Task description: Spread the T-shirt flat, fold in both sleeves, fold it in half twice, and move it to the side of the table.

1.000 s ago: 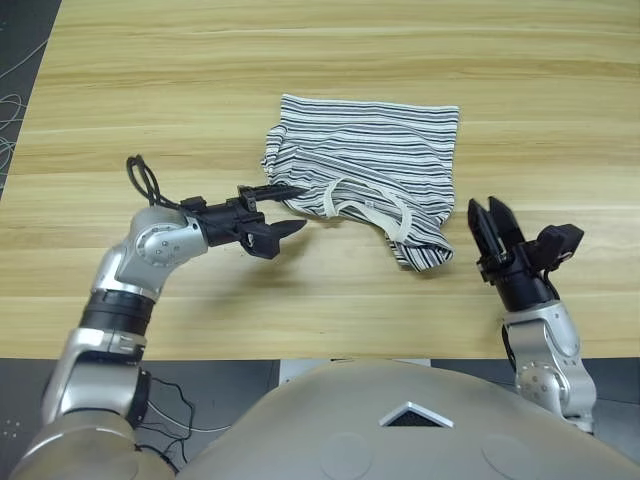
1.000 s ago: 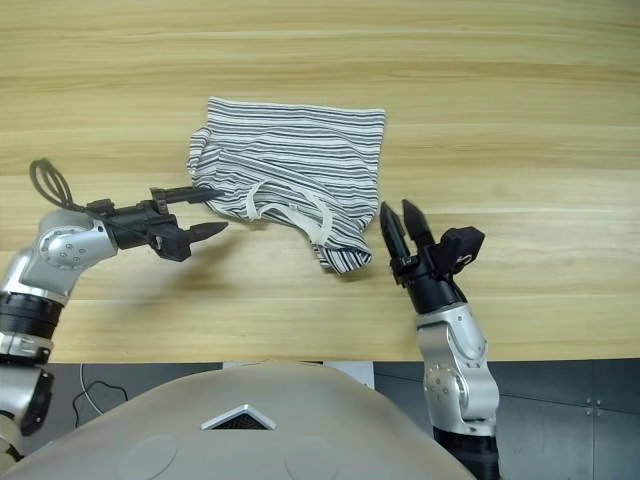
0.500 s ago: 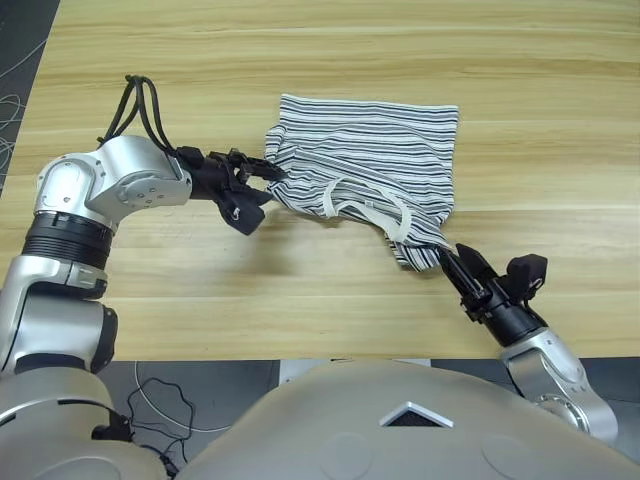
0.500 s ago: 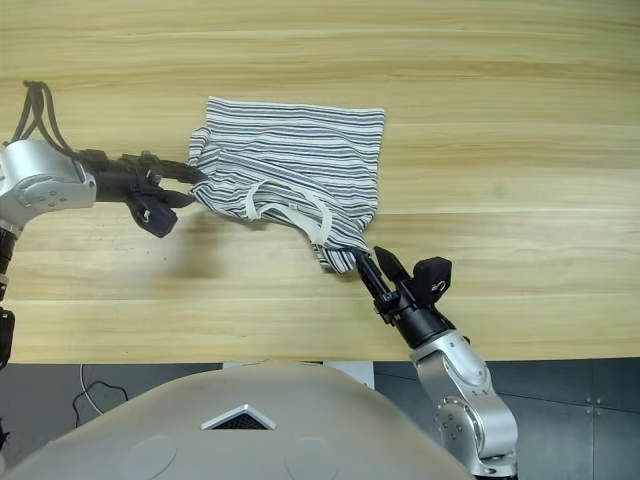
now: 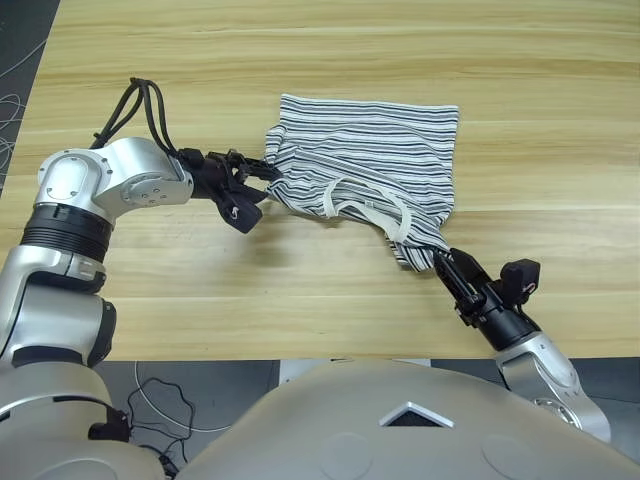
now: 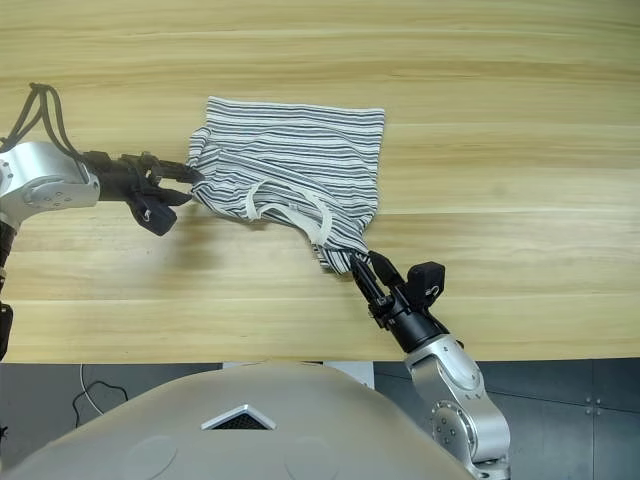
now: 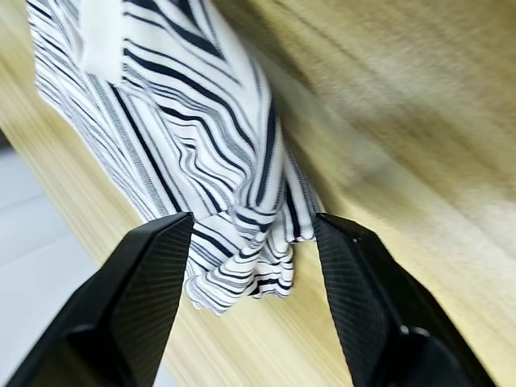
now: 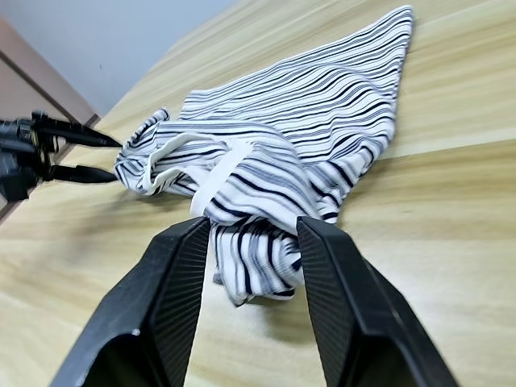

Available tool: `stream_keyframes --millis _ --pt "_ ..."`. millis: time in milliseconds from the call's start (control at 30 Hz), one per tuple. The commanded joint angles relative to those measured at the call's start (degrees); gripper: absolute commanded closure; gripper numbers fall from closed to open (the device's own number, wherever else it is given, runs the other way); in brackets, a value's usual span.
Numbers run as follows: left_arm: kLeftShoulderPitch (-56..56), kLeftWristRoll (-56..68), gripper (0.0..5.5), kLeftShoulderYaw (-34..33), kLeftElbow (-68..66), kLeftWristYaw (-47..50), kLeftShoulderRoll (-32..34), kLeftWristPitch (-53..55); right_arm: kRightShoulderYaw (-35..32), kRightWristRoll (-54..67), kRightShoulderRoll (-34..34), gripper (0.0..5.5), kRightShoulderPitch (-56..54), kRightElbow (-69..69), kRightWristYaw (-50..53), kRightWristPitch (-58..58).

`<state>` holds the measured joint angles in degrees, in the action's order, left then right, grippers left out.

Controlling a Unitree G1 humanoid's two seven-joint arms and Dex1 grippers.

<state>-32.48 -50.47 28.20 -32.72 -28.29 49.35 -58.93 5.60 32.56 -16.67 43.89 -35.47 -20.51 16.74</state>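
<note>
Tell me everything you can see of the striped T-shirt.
The T-shirt is soft cloth in narrow black-and-white stripes with a pale neckline band. It lies crumpled and partly doubled over on the wooden table, not spread flat, its far edge fairly straight. The left tool, open, straddles a bunched fold at the shirt's left edge. The right tool, open, straddles its near right corner.

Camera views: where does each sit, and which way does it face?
Left eye view: on the head, looking forward and down at the table and T-shirt; left gripper and right gripper show.
Right eye view: its stereo twin, same scene.
Left wrist view: on that wrist, along the left gripper at the T-shirt's bunched edge.
Right wrist view: past the right gripper, across the T-shirt; left gripper beyond.
</note>
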Motion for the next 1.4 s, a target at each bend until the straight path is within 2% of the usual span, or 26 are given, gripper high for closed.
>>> stream_keyframes --millis 33,267,967,1133,1267,1400 --pt "-1.3 -1.1 2.74 1.0 -0.5 1.1 0.5 0.2 3.0 -4.4 -0.2 3.51 1.9 0.8 -1.1 -2.4" --pt "-1.3 -1.1 2.74 2.0 -1.2 2.8 0.2 0.0 4.9 -7.1 0.2 3.51 2.7 1.8 -1.3 -4.0" --pt "-3.3 -0.8 2.74 3.9 -2.6 6.0 -2.1 0.1 5.0 -8.5 1.6 3.51 1.7 3.9 -0.7 -5.5" --pt "-4.3 -2.6 3.45 5.1 -4.6 8.2 -4.1 0.2 3.6 -8.6 2.5 3.51 0.7 4.2 0.5 -5.5" --pt "-3.8 -3.3 4.06 6.5 -6.0 9.2 -4.7 -0.2 -0.3 -9.6 4.7 3.51 -1.9 6.0 4.2 -6.7" --pt "-3.9 -3.0 4.61 7.0 -6.2 9.8 -4.6 -0.5 -0.1 -10.0 3.9 3.51 -1.5 5.3 3.0 -6.6"
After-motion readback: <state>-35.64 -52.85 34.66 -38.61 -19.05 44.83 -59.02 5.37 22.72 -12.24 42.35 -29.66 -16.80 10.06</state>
